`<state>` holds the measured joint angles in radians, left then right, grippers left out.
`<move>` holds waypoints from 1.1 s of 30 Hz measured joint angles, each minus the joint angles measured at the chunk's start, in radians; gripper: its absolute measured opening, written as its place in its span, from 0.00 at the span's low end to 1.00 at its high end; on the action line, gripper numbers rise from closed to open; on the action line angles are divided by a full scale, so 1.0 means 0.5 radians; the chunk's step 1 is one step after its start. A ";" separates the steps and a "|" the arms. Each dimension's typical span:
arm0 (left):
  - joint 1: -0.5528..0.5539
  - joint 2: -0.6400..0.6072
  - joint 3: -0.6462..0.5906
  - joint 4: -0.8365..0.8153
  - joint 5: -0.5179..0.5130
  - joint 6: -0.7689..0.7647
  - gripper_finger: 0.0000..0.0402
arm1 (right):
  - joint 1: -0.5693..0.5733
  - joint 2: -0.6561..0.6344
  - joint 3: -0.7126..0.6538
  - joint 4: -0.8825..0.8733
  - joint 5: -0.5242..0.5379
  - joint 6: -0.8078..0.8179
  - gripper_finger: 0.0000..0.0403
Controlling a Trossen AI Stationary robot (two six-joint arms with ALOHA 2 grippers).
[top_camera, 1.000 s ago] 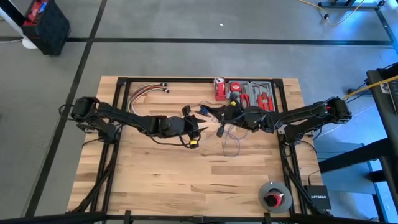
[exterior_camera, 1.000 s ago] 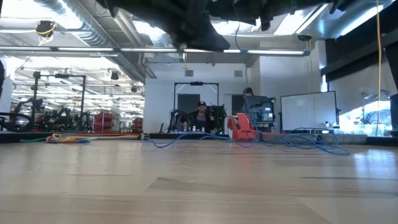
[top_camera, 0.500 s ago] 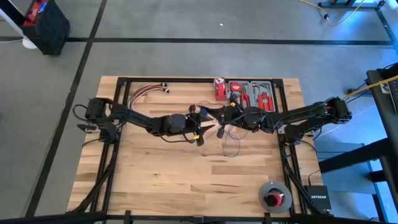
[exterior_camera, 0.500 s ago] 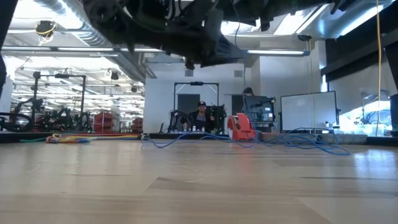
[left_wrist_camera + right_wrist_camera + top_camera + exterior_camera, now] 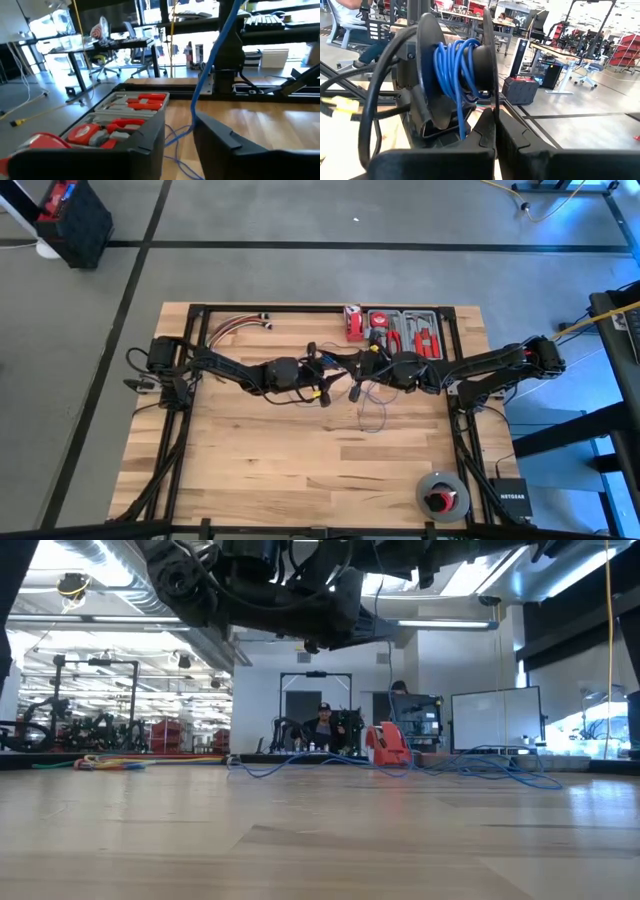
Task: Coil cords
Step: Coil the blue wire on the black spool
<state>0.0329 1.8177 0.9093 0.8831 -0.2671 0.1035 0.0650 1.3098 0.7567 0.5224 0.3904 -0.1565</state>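
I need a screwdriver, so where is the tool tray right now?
In the high view the tool tray sits at the table's far edge, right of centre, beside a red item and just behind the right gripper.

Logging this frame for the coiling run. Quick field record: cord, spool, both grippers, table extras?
cord: thin blue cord, partly wound on a black spool; loose loops lie on the table
left gripper: mid-table, raised, near the cord; a blue strand passes between its fingers
right gripper: shut, at the spool
toolbox: open, red tools, far edge
wire bundle: far left
table: wood
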 joint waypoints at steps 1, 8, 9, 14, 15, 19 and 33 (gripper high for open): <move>0.001 0.000 0.001 -0.003 0.003 0.012 0.19 | 0.000 0.000 0.000 0.001 0.000 0.000 0.00; 0.004 -0.015 0.000 -0.191 -0.063 0.151 0.02 | 0.001 0.001 0.000 -0.012 0.000 -0.011 0.00; 0.004 -0.036 -0.004 -0.269 -0.117 0.174 0.03 | 0.002 0.001 -0.001 -0.024 0.000 -0.012 0.00; -0.036 -0.292 -0.004 -0.766 -0.293 0.264 0.01 | 0.002 -0.038 -0.002 -0.100 -0.002 -0.012 0.00; -0.049 -0.362 -0.004 -0.887 -0.307 0.264 0.01 | 0.002 -0.049 -0.002 -0.123 -0.002 -0.012 0.00; -0.100 -0.665 -0.004 -1.309 -0.408 0.221 0.02 | 0.002 -0.053 -0.002 -0.122 -0.069 -0.012 0.00; -0.121 -1.302 -0.003 -1.692 -0.160 -0.273 0.01 | -0.001 -0.002 -0.001 -0.245 0.123 -0.129 0.00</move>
<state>-0.0276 1.1668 0.9077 0.0374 -0.3473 -0.0330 0.0647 1.3088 0.7563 0.3997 0.4517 -0.2209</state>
